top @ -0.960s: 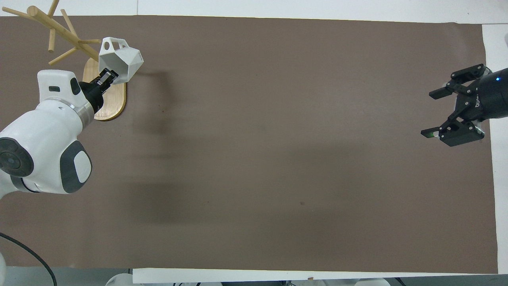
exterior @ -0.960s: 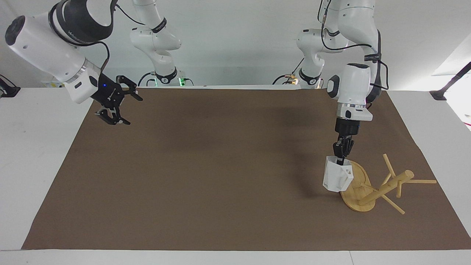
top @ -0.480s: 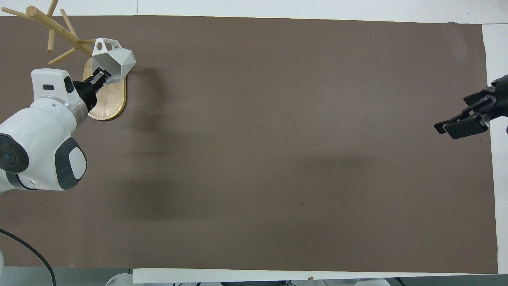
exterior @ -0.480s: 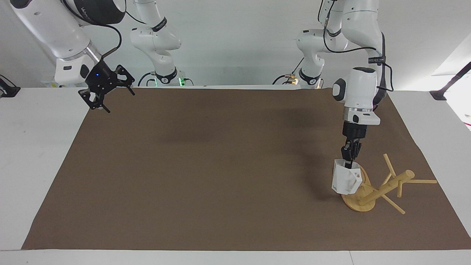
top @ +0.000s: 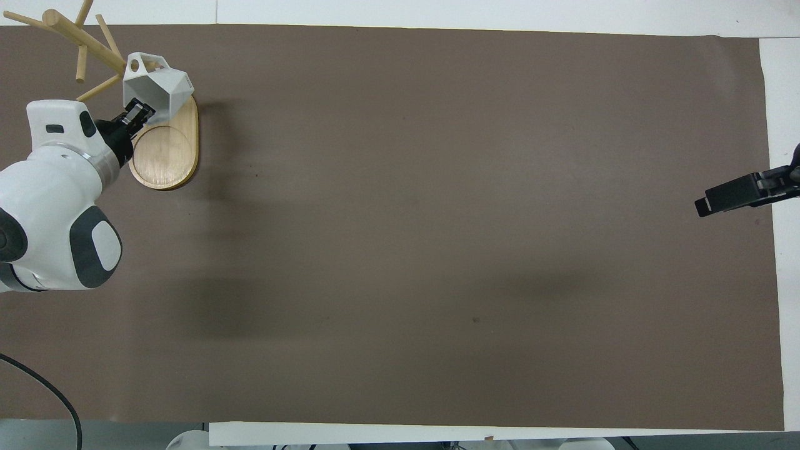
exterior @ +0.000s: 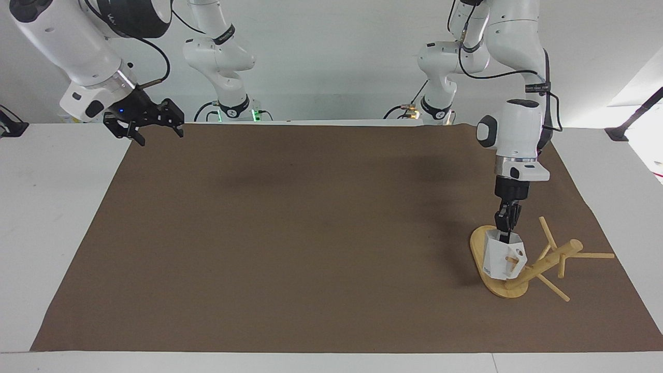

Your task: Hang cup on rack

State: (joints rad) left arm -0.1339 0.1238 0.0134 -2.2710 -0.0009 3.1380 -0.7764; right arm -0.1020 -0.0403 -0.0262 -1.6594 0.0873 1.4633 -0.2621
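— Where is the cup (exterior: 501, 257) sitting right now?

— It isn't sitting; the small white faceted cup (top: 156, 94) is hanging in the air over the oval base of the bamboo mug tree (exterior: 523, 264), pinched at its rim. Its handle with the holes is pointing toward the central post, close against it.

— What is gripping it?

— The left gripper (exterior: 505, 228), pointing down at a slant with its jaws closed on the rim.

— And the mug tree (top: 164, 147) itself?

— It is standing at the left arm's end of the worktop (exterior: 41, 217), on the brown mat (exterior: 290, 233), with its thin pegs branching off the thick post.

— What is the other arm doing?

— It is moving and turning. The right gripper (exterior: 144, 120) is hanging over the middle of the mat's edge at the right arm's end, with its jaws spread open and holding nothing.
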